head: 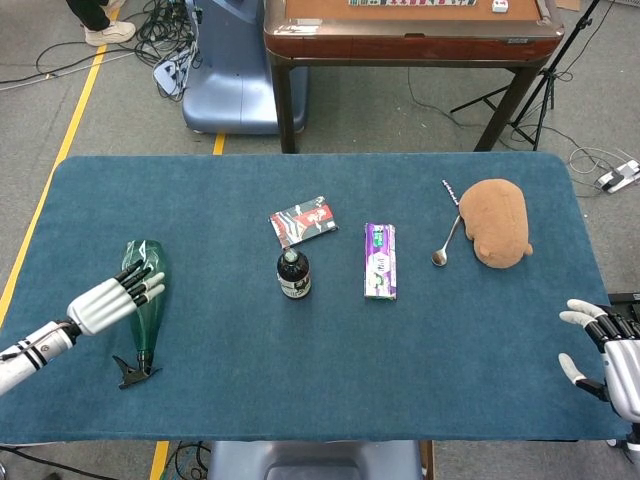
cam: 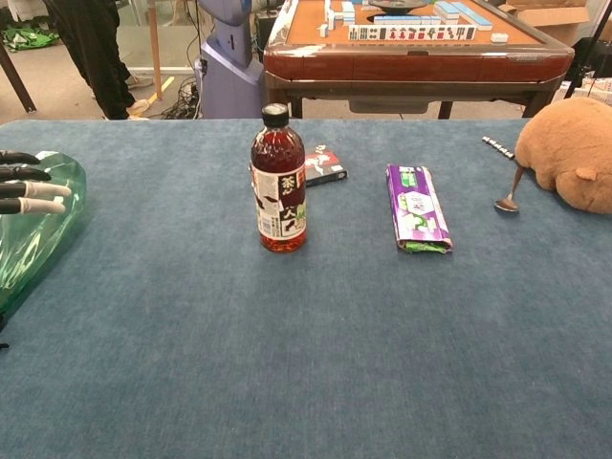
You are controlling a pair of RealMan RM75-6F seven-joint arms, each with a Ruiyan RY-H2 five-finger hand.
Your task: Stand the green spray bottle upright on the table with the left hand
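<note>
Green translucent plastic spray bottle [head: 147, 292] lies flat — likely light, slippery; grip mid-body. Left hand [head: 112, 299] hovers, fingers extended, empty.

Tea bottle [cam: 278, 180] label: Chinese characters, "茶" legible at top. Purple packet [cam: 417, 207], card pack [cam: 323, 164] print too small.

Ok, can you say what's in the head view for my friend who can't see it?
A green spray bottle lies flat on a blue table, with the left robot hand stretched over it. Mid-table: a tea bottle and a purple packet; on the right, a spoon and a brown plush toy.
</note>
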